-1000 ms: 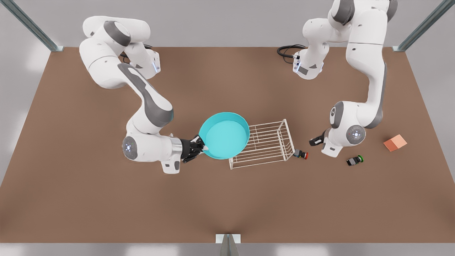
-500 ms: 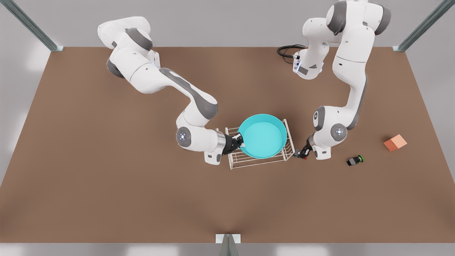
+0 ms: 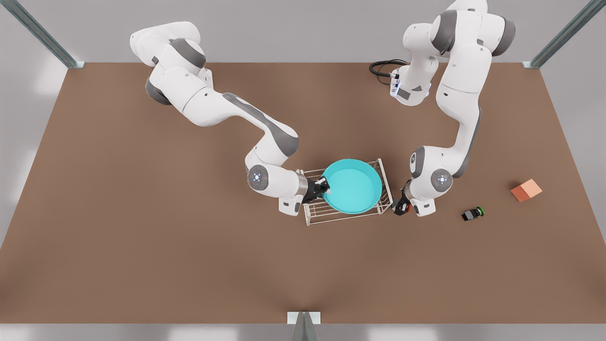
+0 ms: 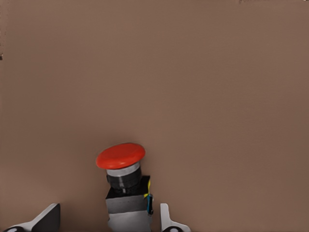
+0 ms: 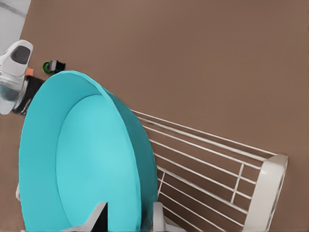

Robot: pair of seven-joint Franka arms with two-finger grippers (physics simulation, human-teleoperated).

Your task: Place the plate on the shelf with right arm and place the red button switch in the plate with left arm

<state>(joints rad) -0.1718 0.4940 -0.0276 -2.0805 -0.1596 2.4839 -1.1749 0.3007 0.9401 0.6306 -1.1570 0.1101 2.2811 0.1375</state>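
**Plate over the rack, switch between the other arm's jaws**

The right gripper (image 3: 323,185) has its jaws clamped on the rim of the plate (image 3: 352,186), one finger inside the dish and one outside, as the right wrist view shows. The turquoise plate sits over the top grid of the shelf (image 3: 316,214), covering most of it toward the end nearer the other arm; whether it rests flat on the wires or is held just above them cannot be told. The shelf stands near the middle of the brown counter (image 3: 142,246), its bare wires showing at the end nearest the right gripper and along the side facing the counter's near edge.

The left gripper (image 3: 401,206) is down at the counter just beside the shelf's far end frame. In the left wrist view the red button switch (image 4: 124,186) lies on the counter between the two fingertips (image 4: 46,220), its red cap pointing away from the wrist. The jaws stand apart, with a clear gap on one side of the switch's body.

Toward the counter's right-hand edge in the front view lie a green-capped switch (image 3: 472,214) and, beyond it, an orange block (image 3: 526,190), both well apart from the shelf.
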